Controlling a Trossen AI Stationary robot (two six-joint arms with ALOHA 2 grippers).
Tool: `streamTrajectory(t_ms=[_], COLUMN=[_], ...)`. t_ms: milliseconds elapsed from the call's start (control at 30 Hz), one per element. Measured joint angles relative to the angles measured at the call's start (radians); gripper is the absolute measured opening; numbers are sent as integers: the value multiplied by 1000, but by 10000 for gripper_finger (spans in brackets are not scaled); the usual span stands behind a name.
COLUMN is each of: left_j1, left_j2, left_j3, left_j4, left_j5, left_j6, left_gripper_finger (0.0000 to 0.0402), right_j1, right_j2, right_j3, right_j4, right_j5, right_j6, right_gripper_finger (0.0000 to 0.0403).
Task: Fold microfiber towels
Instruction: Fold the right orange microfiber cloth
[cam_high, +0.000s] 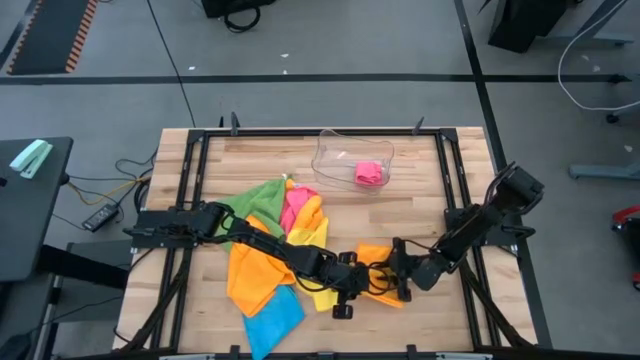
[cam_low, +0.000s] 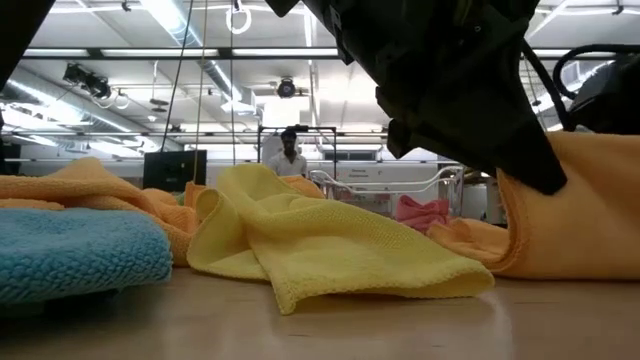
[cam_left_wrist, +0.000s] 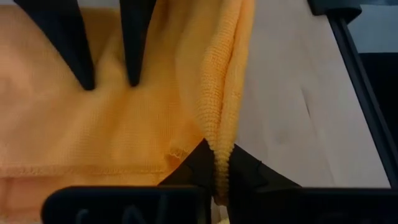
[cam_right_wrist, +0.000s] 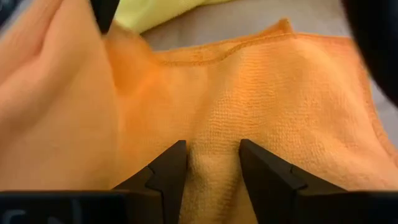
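Towels mostly unfolded so far, going by the heap, so folding has barely started imo. Using the clear plastic tray (cam_high: 352, 158) at the table's far side as the landmark and going left to right: down-left of it a green towel (cam_high: 256, 199) lies crumpled, with a big orange towel (cam_high: 252, 272) nearer the front and a blue towel (cam_high: 272, 316) at the front edge. Just right of the green is a pink towel (cam_high: 296, 205), then a yellow towel (cam_high: 312, 237). Inside the tray sits one small pink bundle (cam_high: 369, 173), maybe a finished one, can't be sure.

Straight in front of the tray, the left gripper (cam_left_wrist: 219, 177) is pinched tight on a folded edge of a second orange towel (cam_high: 376, 262). Right gripper (cam_right_wrist: 211, 163), just to the right, has its fingers half apart with a ridge of that same cloth bunched between them. Looks like one fold in progress, five loose ones left
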Motion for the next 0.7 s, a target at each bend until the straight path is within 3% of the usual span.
streamTrajectory(t_ms=[167,400,600,700], left_j1=[0,3,13,16], left_j2=[0,0,0,0], left_j3=[0,0,0,0], left_j4=[5,9,18,17], left_j5=[-2,-18,-22,-22], left_j6=[0,-20,-34,-56], left_gripper_finger=[13,35,15,15], right_j1=[-3,44,116,170], right_j2=[-127,-282,-217,-158], right_j3=[-1,14,113,175], right_j4=[-24,-53,-102,-153], right_j5=[19,22,49,136], right_j6=[-68,-111,-110,-108], right_gripper_finger=[160,160,166,170])
